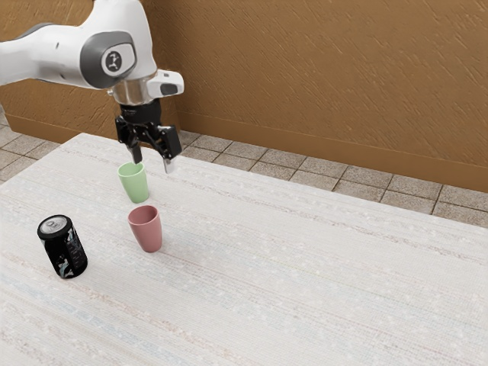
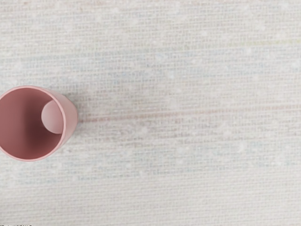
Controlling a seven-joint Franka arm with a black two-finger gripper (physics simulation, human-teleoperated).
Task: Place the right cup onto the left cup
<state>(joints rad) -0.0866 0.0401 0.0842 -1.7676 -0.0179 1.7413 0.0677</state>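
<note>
The cup nearer the can is rosy pink [image 1: 150, 235], the other cup pale green [image 1: 136, 185]. The can [image 1: 65, 252] is black with pale markings and a silver top. The desk [image 1: 305, 267] is off-white, woven-looking, with faint blue and reddish streaks. The wall [image 1: 328, 76] is brown.

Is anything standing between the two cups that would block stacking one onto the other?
Nothing visible stands between the green cup and the pink cup; the black can is off to the exterior view's left.
</note>
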